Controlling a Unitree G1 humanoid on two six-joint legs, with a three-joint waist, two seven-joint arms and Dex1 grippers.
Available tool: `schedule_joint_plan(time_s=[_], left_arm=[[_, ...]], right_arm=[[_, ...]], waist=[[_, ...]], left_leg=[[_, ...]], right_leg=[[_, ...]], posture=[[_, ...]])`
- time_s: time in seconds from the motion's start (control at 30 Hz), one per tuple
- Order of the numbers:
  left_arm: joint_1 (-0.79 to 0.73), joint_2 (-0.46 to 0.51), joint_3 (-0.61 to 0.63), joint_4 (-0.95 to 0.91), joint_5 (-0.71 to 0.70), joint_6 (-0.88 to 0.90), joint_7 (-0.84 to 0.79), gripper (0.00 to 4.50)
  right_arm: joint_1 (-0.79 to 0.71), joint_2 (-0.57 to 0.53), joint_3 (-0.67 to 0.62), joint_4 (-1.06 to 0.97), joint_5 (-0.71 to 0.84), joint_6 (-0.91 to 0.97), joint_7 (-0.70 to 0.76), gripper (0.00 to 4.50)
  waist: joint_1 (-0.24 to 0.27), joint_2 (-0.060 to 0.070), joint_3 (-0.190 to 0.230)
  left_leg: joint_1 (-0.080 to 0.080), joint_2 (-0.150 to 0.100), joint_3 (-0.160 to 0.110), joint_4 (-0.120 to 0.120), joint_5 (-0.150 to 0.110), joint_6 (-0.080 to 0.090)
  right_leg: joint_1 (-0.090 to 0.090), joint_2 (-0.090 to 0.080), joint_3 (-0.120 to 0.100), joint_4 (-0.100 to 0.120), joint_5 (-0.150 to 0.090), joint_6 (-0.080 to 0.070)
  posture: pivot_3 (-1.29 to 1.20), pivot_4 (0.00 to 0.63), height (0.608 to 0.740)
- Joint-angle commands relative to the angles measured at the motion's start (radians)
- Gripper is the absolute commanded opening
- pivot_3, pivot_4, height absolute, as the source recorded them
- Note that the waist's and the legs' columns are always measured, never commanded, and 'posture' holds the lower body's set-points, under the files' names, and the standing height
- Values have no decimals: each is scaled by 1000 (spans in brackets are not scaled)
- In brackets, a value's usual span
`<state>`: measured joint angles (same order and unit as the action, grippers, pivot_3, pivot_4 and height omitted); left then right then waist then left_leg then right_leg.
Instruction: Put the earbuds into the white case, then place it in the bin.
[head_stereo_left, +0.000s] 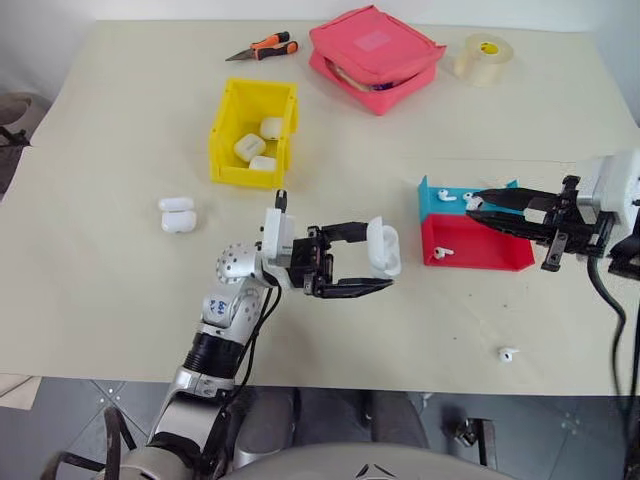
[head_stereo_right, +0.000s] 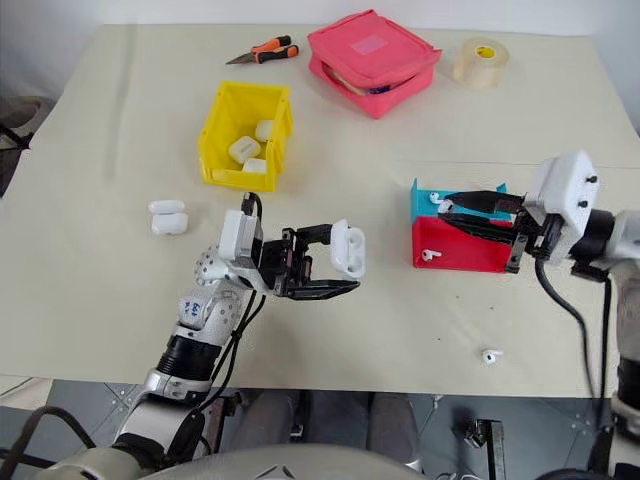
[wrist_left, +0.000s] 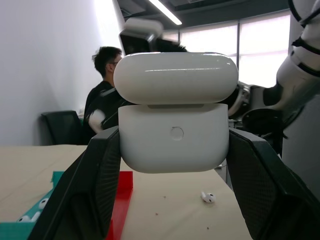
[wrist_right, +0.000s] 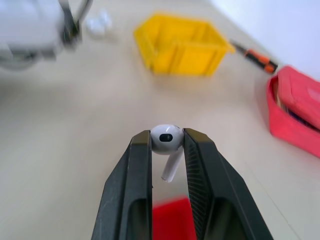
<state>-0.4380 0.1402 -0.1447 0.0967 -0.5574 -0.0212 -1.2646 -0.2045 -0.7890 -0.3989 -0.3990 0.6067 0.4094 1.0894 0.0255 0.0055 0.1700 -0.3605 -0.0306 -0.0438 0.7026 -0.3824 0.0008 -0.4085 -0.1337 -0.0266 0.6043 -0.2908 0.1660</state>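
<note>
Left eye view, itemised: the left gripper (head_stereo_left: 382, 268) was clamped on a white case (head_stereo_left: 383, 248), held above the cream table (head_stereo_left: 100, 260) near its front middle with the lid flipped open; in the left wrist view the case (wrist_left: 173, 134) sat squarely between the two black fingers (wrist_left: 95, 185), its lid raised off the body along one edge. The right gripper (head_stereo_left: 474, 203) hovered over the red-and-blue tray (head_stereo_left: 470, 243) on the table's right side, its jaws pinched on a single earbud (wrist_right: 166, 139), head caught between the fingers, stem hanging free (plainest in the right wrist view). At least three more earbuds lay in the tray, two or more in the blue compartment and one (head_stereo_left: 444, 252) in the red compartment; another loose earbud (head_stereo_left: 509, 354) lay on the table near its front edge, well apart from the tray. The yellow bin (head_stereo_left: 226, 150) stood left of centre toward the back, holding three closed white cases (head_stereo_left: 250, 147). One further white case (head_stereo_left: 177, 214) lay with its lid open on the table left of the bin's front. At the far edge: orange-handled pliers (head_stereo_left: 264, 48), a pink zip pouch (head_stereo_left: 375, 55), and a roll of clear tape (head_stereo_left: 485, 57). A person (wrist_left: 102, 102) appeared in the background of the left wrist view.
</note>
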Motion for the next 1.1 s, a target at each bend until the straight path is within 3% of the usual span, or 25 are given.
schedule_joint_plan(time_s=[0.03, 0.13, 0.33, 1.1], left_arm=[[-38, 19, 9, -3, -36, 39, -42, 2790], [-59, 20, 17, 3, -41, 67, -46, 2790], [-74, 6, 19, -3, -54, 107, -43, 2790], [-108, -54, 58, -12, -58, 135, 17, 2790]], right_arm=[[40, 118, 5, -213, 179, 78, -196, 522], [75, 243, 93, -322, 235, 69, -302, 522], [94, 364, 218, -368, 210, 21, -396, 522], [156, 411, 330, -253, 149, -96, -413, 522]], waist=[[-1, 0, 0], [-2, 0, 0], [-3, 0, 0], [-5, 0, 0]], left_leg=[[0, 0, 0, 0, 0, 0], [0, 0, 0, 0, 0, 0], [1, -1, 0, 0, 0, 0], [1, -1, 1, -1, 0, 0]], right_leg=[[0, 0, 0, 0, 0, 0], [-1, 0, 1, 1, 0, 0], [0, 0, 1, 2, 0, 0], [-1, 1, 2, 2, 0, 0]], posture=[[0, 150, 740], [0, 150, 740], [0, 150, 740], [0, 150, 740]])
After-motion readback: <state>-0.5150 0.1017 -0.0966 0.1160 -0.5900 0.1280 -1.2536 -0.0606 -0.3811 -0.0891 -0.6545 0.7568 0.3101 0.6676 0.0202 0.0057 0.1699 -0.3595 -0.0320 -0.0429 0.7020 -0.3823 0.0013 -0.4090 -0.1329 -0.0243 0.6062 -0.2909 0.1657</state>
